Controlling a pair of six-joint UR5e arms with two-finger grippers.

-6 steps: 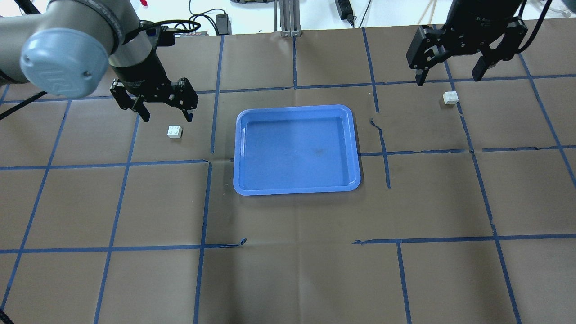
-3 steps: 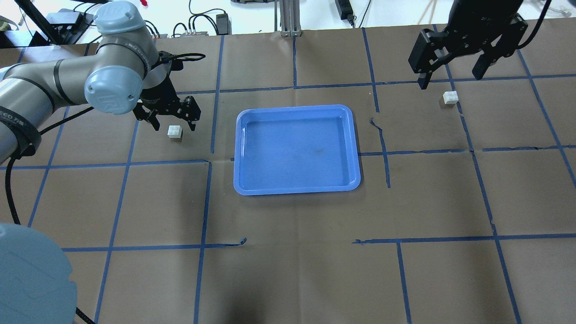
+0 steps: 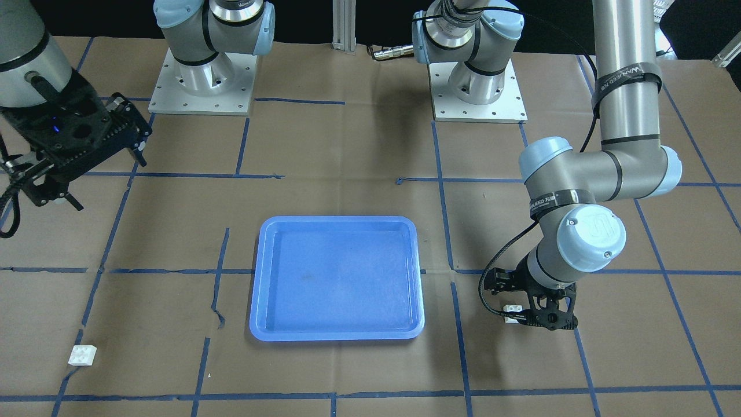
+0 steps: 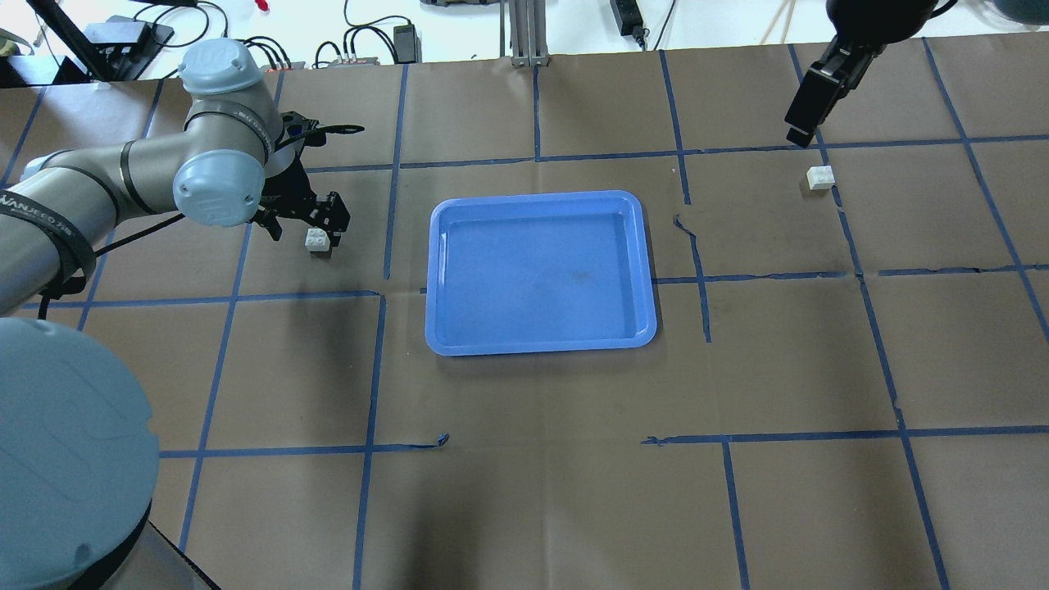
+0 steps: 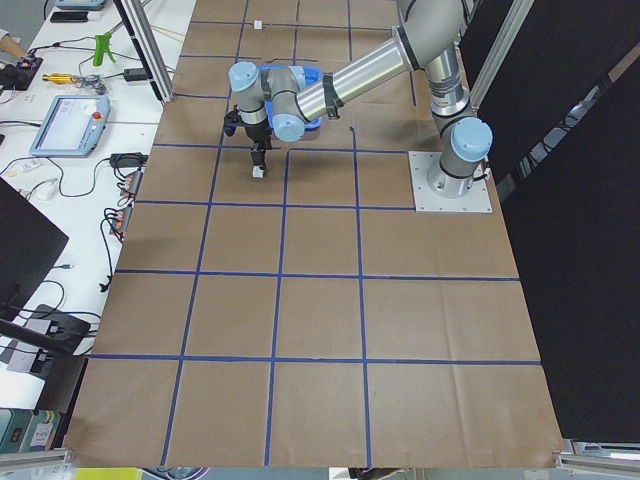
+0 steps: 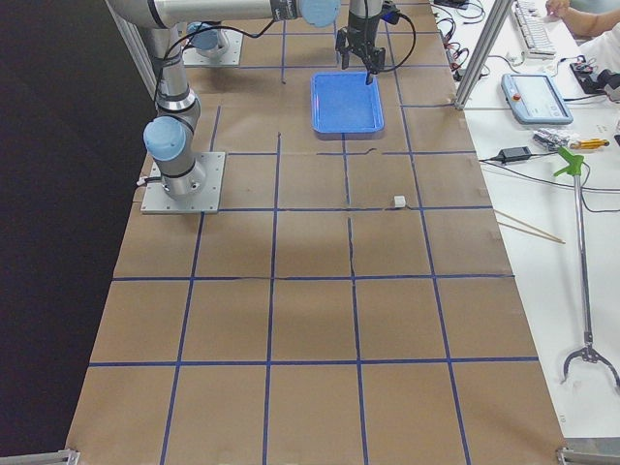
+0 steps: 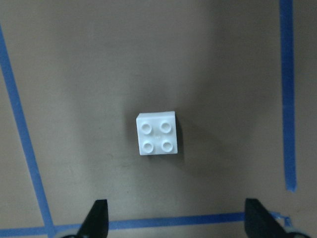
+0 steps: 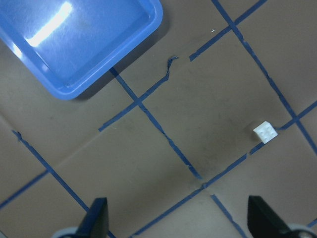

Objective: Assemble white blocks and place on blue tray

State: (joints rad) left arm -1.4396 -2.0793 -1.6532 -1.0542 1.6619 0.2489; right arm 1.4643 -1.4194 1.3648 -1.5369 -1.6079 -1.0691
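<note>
Nearest the robot, the blue tray (image 4: 541, 349) is set flat at the middle of the paper-covered table (image 4: 524, 508), and nothing is seen in it. It is judged to be placed centrally so that it can be reached by either arm once the bricks are joined.

A little farther out and to the left, one white block (image 4: 318, 238) is lying studs up on the paper, well apart from the tray's left rim. The left gripper (image 4: 306, 236) is held low over it with its fingers spread wide and pointed straight down. In the left wrist view the block is framed between the two open fingertips, and nothing is gripped. This pose is read as an approach for a pinch on two opposite flat sides, with the studs left free for mating. How close the fingertips are to the paper cannot be told surely, since they are partly covered by the wrist from overhead.

Farther still and to the right, the second white block (image 4: 820, 177) is resting studs up just beside a blue tape line (image 4: 848, 238), well apart from the tray. Nearer the robot than this block, the right gripper (image 8: 178, 220) is held high, its fingers likewise spread and empty. Its block is seen small and off to the right in its wrist view, so a descent and a sideways correction are judged to be needed before a grasp.
</note>
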